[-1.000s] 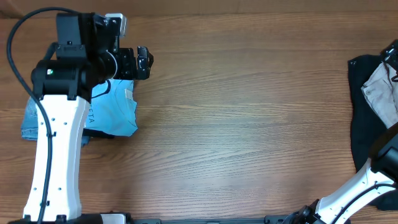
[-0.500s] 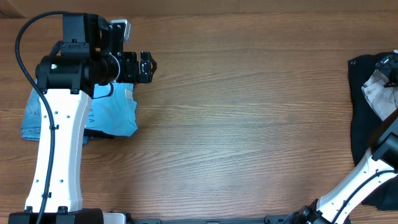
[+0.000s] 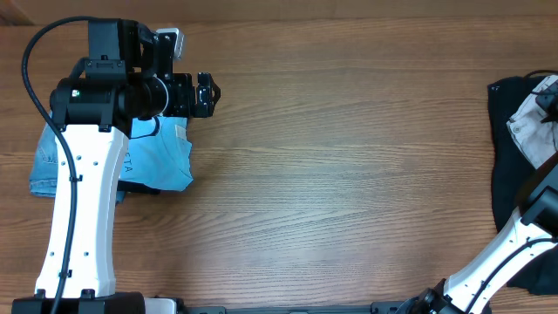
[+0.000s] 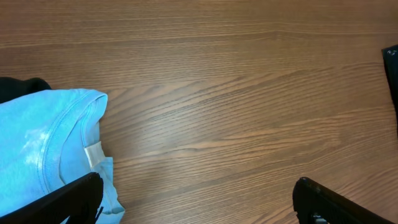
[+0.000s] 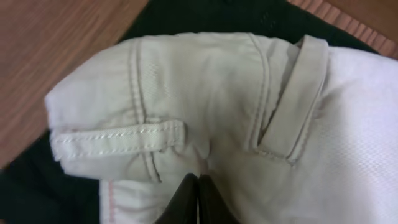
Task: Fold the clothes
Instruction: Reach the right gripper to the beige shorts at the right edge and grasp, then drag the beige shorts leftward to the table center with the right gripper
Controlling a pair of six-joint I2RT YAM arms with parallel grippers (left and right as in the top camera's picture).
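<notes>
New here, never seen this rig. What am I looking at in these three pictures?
It's a robot: a left arm and a right arm at a wooden table. The overhead picture comes from a fixed camera above; the other two come from a camera on each wrist. The left gripper is open and empty, over bare wood beside a light blue T-shirt. At the table's right edge, beige shorts lie on a black garment. The right gripper is shut, apparently pinching the shorts' fabric.

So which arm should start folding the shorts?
Right. The right gripper is pinched on the beige shorts on the black garment; the left gripper hangs open across the table near the blue T-shirt.
</notes>
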